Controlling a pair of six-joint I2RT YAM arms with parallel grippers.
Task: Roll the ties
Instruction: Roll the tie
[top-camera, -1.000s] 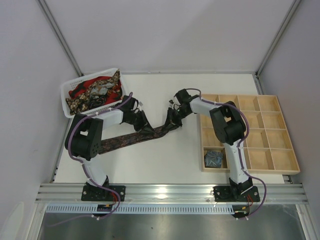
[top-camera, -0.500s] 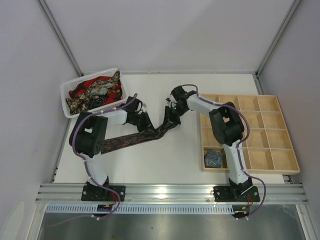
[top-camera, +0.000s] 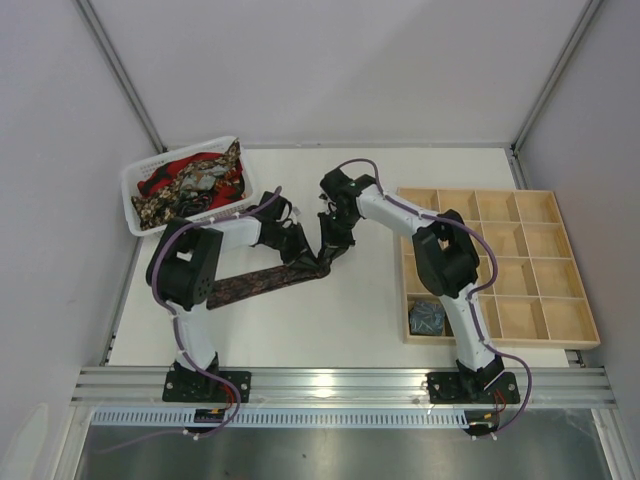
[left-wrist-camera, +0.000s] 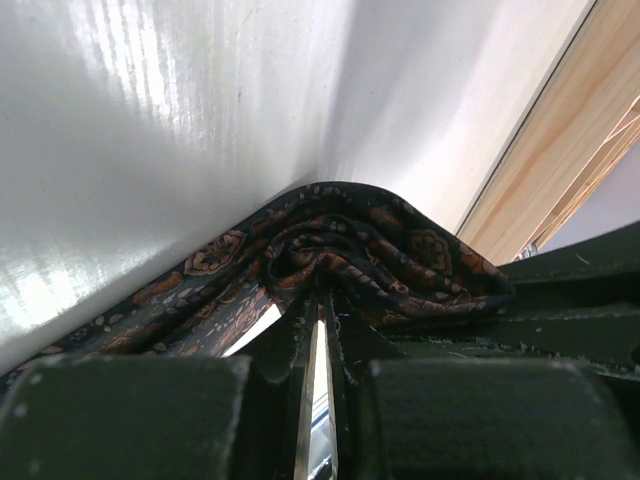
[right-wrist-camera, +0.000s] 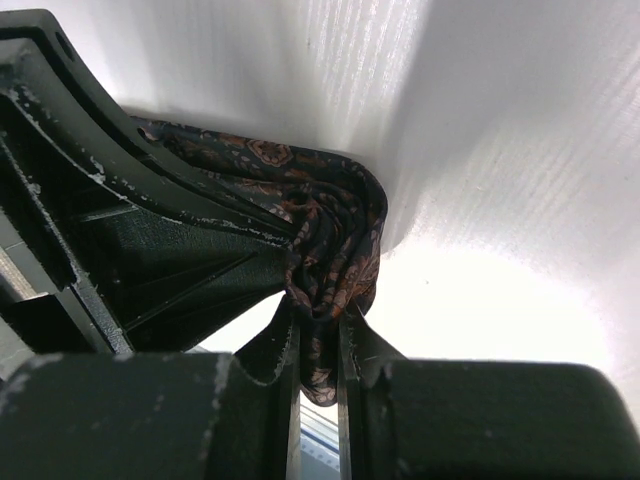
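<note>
A dark brown-maroon patterned tie (top-camera: 262, 280) lies flat on the white table, its right end curled into a small roll (top-camera: 322, 255). My left gripper (top-camera: 303, 252) is shut on the rolled end from the left; the roll (left-wrist-camera: 370, 250) bunches at its fingertips. My right gripper (top-camera: 331, 244) is shut on the same roll from above right, with fabric (right-wrist-camera: 330, 270) pinched between its fingers. A grey-blue coiled tie (top-camera: 427, 316) sits in a near-left compartment of the wooden tray. More ties, red and gold-black, fill the white basket (top-camera: 135, 183).
The wooden compartment tray (top-camera: 560, 300) takes up the table's right side. The basket stands at the back left. Grey walls close in the back and sides. A metal rail (top-camera: 340, 382) runs along the near edge.
The left gripper has moved slightly right towards the rolled end. The flat part of the tie has become shorter, and the right arm has reached further left.
</note>
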